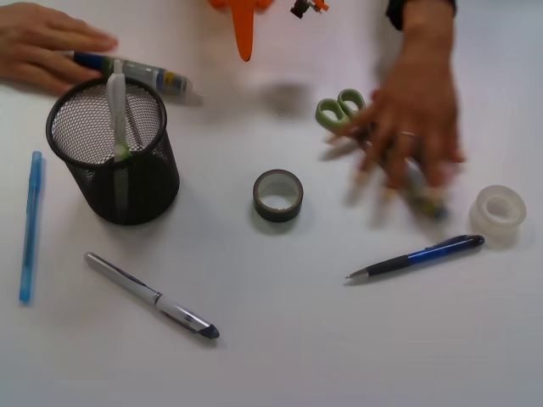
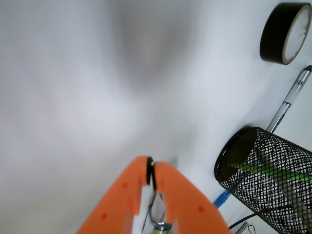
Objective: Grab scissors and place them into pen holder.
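At the bench's (image 1: 280, 339) far edge our tool (image 1: 244, 52), pinched closed and empty, has the scissors (image 1: 341, 108) just off to its side, under a person's hand (image 1: 416, 127).

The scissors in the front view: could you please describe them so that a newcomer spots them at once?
Start at the dark tape roll in the table's middle and look up and right, to the blurred hand. The scissors lie at its fingertips: the only thing with two light-green loop handles.
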`<action>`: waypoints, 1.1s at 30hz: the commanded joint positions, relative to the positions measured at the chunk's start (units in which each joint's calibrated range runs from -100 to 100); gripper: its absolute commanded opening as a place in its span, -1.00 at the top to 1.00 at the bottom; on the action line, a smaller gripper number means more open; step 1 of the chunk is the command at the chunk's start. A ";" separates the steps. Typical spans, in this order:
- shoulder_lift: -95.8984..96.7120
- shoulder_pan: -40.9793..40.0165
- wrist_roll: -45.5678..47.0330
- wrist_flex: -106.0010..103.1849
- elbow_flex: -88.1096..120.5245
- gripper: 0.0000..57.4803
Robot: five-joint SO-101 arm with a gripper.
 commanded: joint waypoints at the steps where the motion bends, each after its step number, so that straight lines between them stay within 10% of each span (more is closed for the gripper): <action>1: -0.11 -0.14 -0.39 -0.94 0.13 0.98; 23: -0.03 -0.51 -0.39 -4.00 -0.95 0.95; 29: -0.03 -0.07 -0.34 -3.39 -0.50 0.27; 33: -0.03 -0.07 -0.29 -3.39 0.13 0.24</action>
